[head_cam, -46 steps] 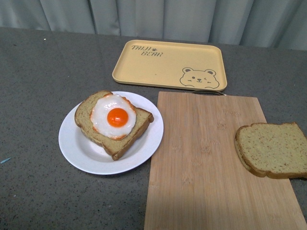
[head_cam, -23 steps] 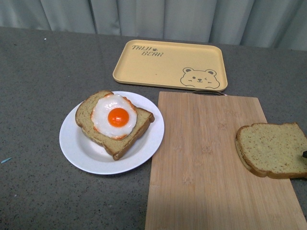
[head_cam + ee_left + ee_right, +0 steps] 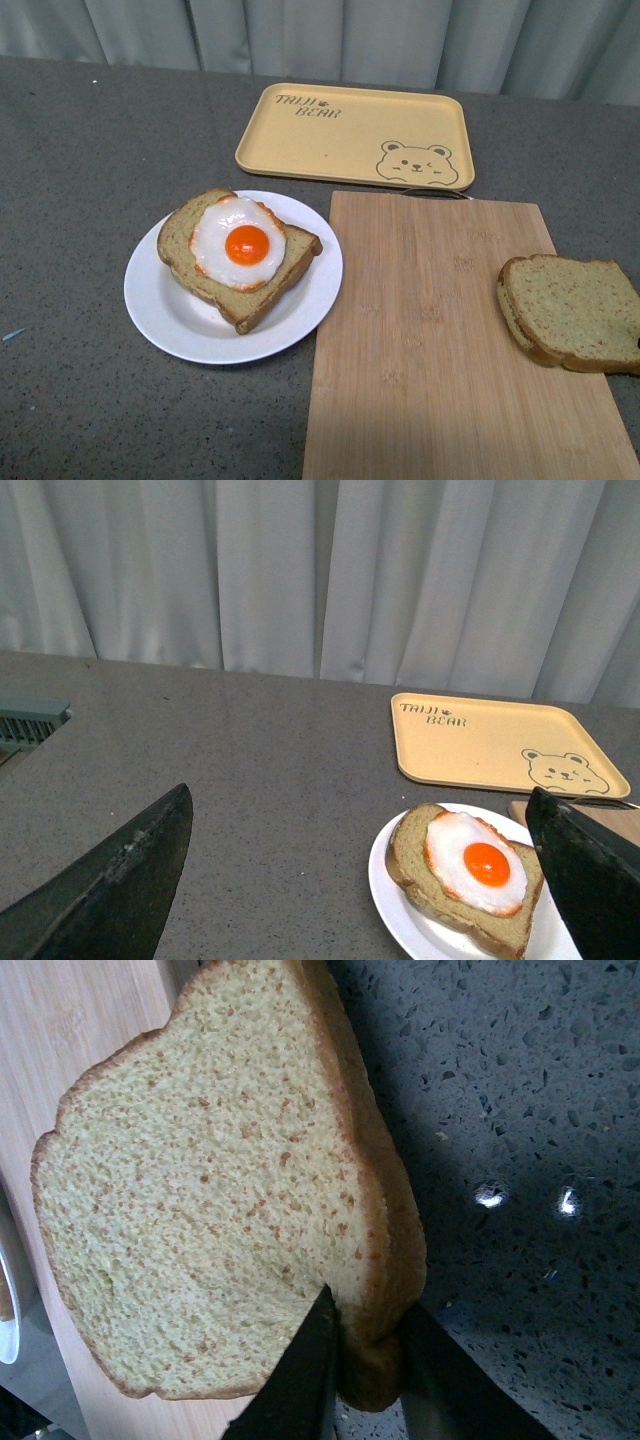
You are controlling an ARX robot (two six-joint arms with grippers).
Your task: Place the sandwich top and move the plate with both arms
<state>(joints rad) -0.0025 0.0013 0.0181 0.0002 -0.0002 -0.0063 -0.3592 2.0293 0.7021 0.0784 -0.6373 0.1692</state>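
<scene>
The sandwich top [image 3: 572,310], a plain tan speckled slice with a darker crust, lies at the right edge of the wooden board, its left side slightly raised. In the right wrist view my right gripper [image 3: 362,1345] is shut on the sandwich top [image 3: 215,1220], its jaws pinching the crust at one corner. The white plate [image 3: 160,310] sits left of the board and carries a bread slice with a fried egg [image 3: 236,243]. My left gripper [image 3: 365,880] is open, its jaws wide apart, hovering short of the plate [image 3: 388,890]; neither arm shows in the front view.
A bamboo cutting board [image 3: 430,340] fills the right front of the grey counter. A yellow bear-print tray [image 3: 330,140] lies behind it, near a pale curtain. A grey vent [image 3: 30,725] shows at the counter's far left in the left wrist view.
The sandwich top has shifted slightly right and its left side has lifted a little off the board. The plate and egg slice have not moved.
</scene>
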